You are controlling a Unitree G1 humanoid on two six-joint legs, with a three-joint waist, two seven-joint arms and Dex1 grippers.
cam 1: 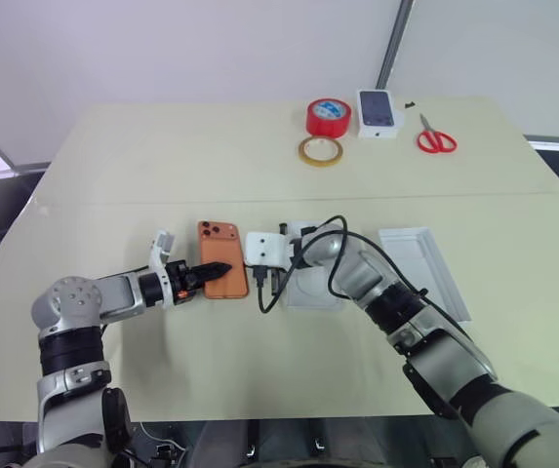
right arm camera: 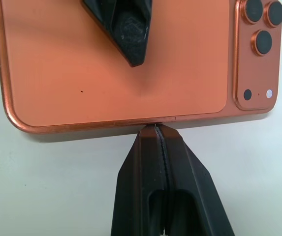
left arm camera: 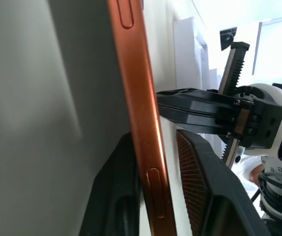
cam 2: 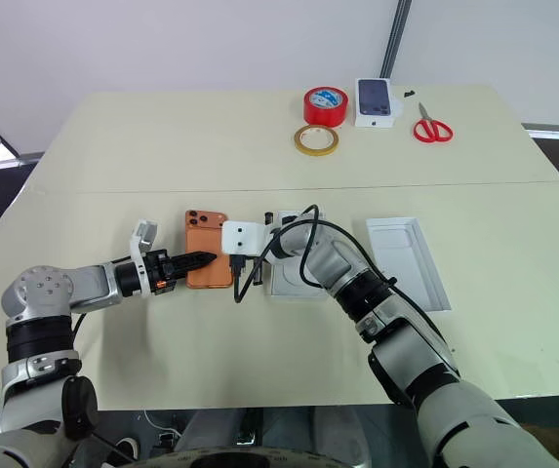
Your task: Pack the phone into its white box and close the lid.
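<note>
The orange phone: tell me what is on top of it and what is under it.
One black finger of the left gripper lies on the phone, its back and lenses up. In the left wrist view the other finger is beneath its edge. Elsewhere the table; the screen is hidden.

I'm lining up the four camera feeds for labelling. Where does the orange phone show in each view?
Left eye: phone left of table centre.
Right eye: phone, same spot.
Left wrist: its orange edge runs between the left gripper's fingers.
Right wrist: its back in the upper half.
Shared landmark: left gripper at the phone.
</note>
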